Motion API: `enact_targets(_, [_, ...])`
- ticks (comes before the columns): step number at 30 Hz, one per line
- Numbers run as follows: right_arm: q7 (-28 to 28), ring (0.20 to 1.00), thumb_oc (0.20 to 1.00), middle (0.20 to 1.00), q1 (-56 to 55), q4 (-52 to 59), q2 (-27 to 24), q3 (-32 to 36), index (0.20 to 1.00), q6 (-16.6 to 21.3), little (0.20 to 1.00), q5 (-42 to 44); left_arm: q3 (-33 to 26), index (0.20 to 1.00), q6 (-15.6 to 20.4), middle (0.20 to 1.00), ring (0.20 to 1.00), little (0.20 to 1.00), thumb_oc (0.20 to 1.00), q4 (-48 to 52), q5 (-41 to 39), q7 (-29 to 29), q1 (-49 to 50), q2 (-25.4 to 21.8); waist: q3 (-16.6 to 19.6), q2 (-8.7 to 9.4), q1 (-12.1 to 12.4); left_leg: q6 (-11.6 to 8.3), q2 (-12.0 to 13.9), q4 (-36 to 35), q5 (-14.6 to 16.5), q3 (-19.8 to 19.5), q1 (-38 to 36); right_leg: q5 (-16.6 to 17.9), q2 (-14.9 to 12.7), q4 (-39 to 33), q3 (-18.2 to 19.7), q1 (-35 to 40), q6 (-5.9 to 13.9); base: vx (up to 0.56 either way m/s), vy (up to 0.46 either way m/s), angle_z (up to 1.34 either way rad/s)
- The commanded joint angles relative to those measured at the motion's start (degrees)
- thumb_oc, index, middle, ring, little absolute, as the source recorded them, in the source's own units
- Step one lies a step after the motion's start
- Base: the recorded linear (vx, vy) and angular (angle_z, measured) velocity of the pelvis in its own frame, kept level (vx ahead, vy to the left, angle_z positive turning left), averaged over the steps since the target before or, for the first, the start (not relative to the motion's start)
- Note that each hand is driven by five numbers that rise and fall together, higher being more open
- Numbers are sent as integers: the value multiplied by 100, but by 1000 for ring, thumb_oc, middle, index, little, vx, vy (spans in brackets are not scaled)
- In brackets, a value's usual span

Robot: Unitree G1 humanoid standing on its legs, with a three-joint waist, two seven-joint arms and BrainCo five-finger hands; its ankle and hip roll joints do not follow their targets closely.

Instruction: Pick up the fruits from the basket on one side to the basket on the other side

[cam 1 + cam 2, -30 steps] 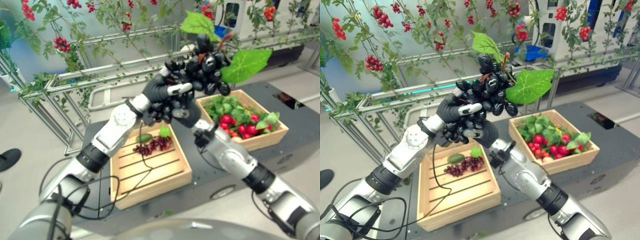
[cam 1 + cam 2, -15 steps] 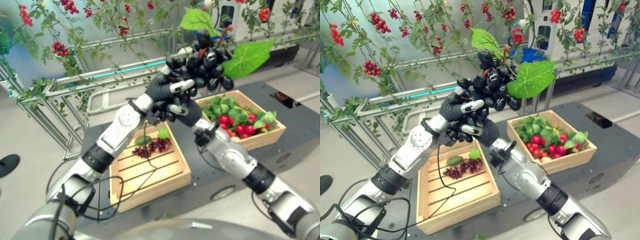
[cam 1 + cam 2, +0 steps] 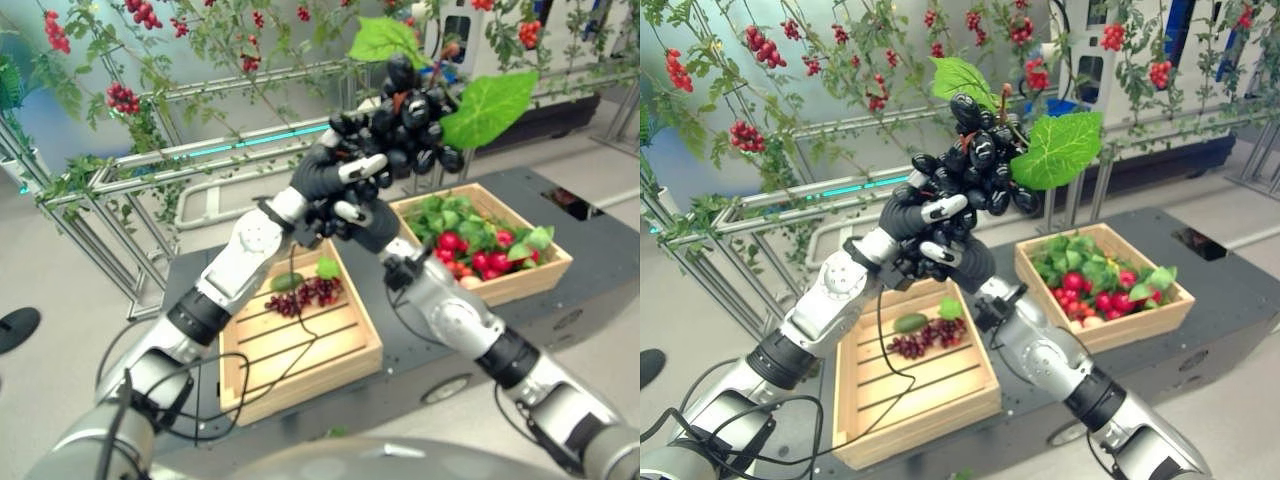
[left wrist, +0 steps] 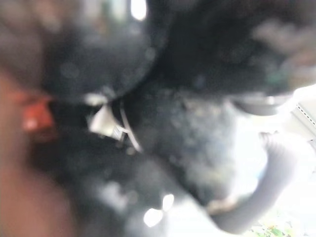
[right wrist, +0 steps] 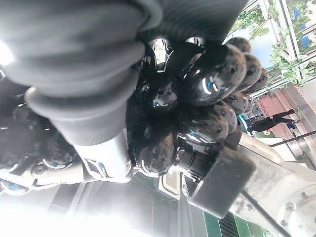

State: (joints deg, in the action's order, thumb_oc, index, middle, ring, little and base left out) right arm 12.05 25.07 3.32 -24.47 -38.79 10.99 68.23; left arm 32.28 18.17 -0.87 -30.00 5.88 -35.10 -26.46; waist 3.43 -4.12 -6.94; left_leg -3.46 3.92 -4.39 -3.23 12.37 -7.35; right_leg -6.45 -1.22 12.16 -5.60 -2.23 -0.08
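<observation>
A bunch of black grapes with two big green leaves is held high above the baskets. My left hand comes in from the lower left and curls round the bunch's left side. My right hand reaches up from the lower right and curls under the same bunch, touching the left hand. The grapes show glossy right against the right hand. The left wooden basket holds a small red grape bunch and a green leaf. The right wooden basket is full of red fruits and green leaves.
Both baskets stand on a dark platform. Behind it runs a metal frame hung with vines and red berry clusters. A dark round stand base rests on the floor at far left.
Both hands and the black grape bunch have stayed almost in place above the baskets, drifting only slightly. The whole picture has shifted a little.
</observation>
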Motion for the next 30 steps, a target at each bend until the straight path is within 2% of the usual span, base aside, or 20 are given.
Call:
enact_targets(1, [540,200,200,200,1841,881,1771,-708,200,120,200,-94,953,200,-130,200,200,200,200,-657,173,32,-910,949,-221,446,-177,179,-167,453,767,-102,-196,312,-295,-598,-137,425,535,-6,-4,3])
enact_targets(9, [520,200,200,200,1781,798,1747,-692,200,124,200,-74,946,200,-138,200,200,200,200,-705,160,36,-868,962,-213,458,-166,171,-165,455,762,-103,-176,336,-301,-629,-145,426,547,0,0,0])
enact_targets(11, [512,200,200,200,1763,811,1706,-661,200,143,200,-93,927,1000,-139,1000,1000,1000,1000,-674,121,50,-835,944,-212,454,-171,170,-164,455,763,-107,-175,340,-307,-629,-135,418,545,0,0,0])
enact_targets(17, [501,200,200,200,1605,813,1468,-508,200,165,200,-105,812,1000,-152,1000,1000,1000,1000,-475,31,130,-762,737,-212,427,-186,173,-174,442,757,-100,-180,341,-311,-637,-134,416,553,0,0,0])
enact_targets(21, [517,200,200,200,1376,885,1134,-291,200,139,200,-183,625,1000,-136,1000,1000,1000,1000,-298,-43,203,-635,424,-216,419,-203,172,-177,432,750,-93,-172,354,-310,-650,-129,407,566,0,0,0])
enact_targets(25, [612,200,200,200,1061,1081,642,19,200,68,200,-273,381,1000,-113,1000,1000,1000,1000,-119,-184,313,-477,101,-224,426,-236,167,-170,420,738,-81,-162,377,-306,-672,-107,392,582,0,0,0])
enact_targets(26, [689,200,200,200,874,1215,386,178,200,30,200,-276,251,1000,-88,1000,1000,1000,1000,-52,-219,349,-412,-55,-227,437,-253,162,-169,410,733,-74,-161,390,-305,-686,-108,380,593,0,0,0])
enact_targets(30, [805,200,200,200,501,1391,60,455,200,-30,200,-250,61,1000,-79,1000,1000,1000,1000,13,-320,425,-250,-217,-238,452,-285,152,-158,401,719,-61,-144,404,-301,-707,-104,362,608,0,0,0])
